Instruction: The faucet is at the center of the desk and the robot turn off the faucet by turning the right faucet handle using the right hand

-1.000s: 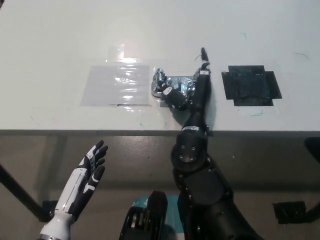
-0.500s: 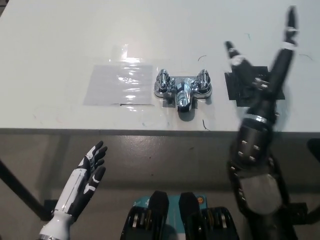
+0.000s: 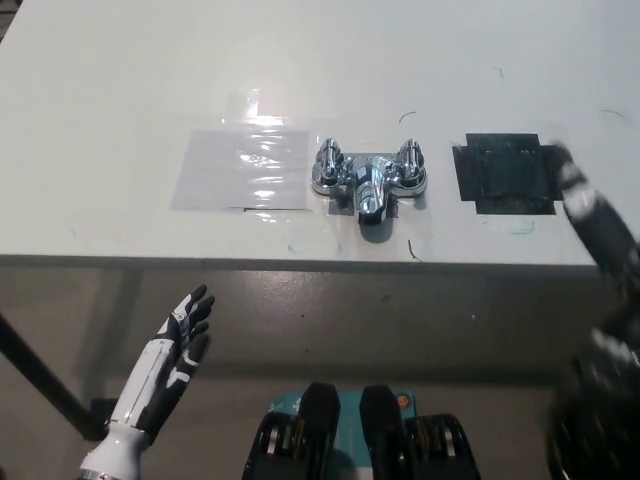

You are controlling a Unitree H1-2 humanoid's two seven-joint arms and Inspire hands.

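A chrome faucet [image 3: 368,178] stands at the middle of the white desk [image 3: 320,70], its spout pointing toward the front edge. Its right handle [image 3: 409,160] and left handle [image 3: 329,162] are both uncovered. My black right hand [image 3: 598,225] is blurred at the right edge, well away from the faucet and touching nothing; its fingers are not readable. My white left hand [image 3: 178,345] hangs below the desk's front edge at the lower left, open and holding nothing.
A clear plastic sheet [image 3: 240,168] is taped flat left of the faucet. A black tape patch [image 3: 506,172] lies right of it. The desk's front edge [image 3: 300,263] runs across the middle of the picture.
My right hand left the faucet's right handle, swung up and right over the black patch, then dropped toward the right edge. The left hand has not moved.
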